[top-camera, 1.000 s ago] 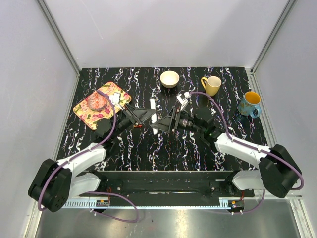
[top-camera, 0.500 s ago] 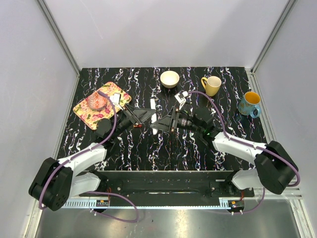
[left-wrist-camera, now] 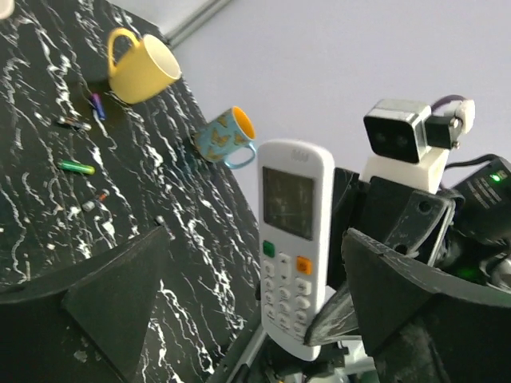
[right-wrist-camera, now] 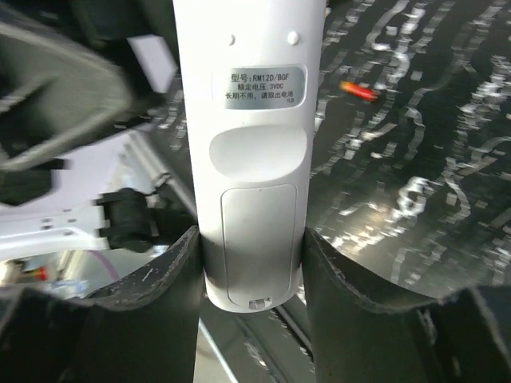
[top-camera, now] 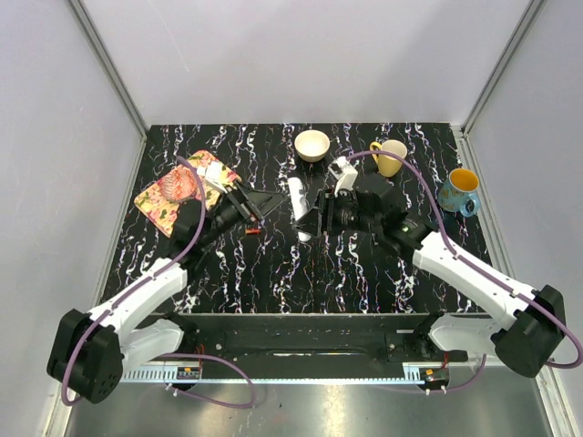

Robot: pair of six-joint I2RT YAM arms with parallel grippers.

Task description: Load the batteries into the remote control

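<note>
The right end effector (right-wrist-camera: 251, 267) pinches the remote control (right-wrist-camera: 251, 120) by its lower end at frame centre; the left end effector (top-camera: 262, 206) is spread wide just left of it

**Fig. Bystander items on my black marbled table (top-camera: 301, 273).**
Beyond my right hand (top-camera: 311, 211): a cream bowl (top-camera: 312, 145); a yellow mug (top-camera: 390, 157) to that bowl's right; a blue mug with an orange inside (top-camera: 458, 190) farther right still. Left of my left hand (top-camera: 262, 208): a floral tray (top-camera: 162, 209) bearing a pink object (top-camera: 179, 186). Just nearer than that hand's tips: a tiny red piece (top-camera: 252, 231).
</note>
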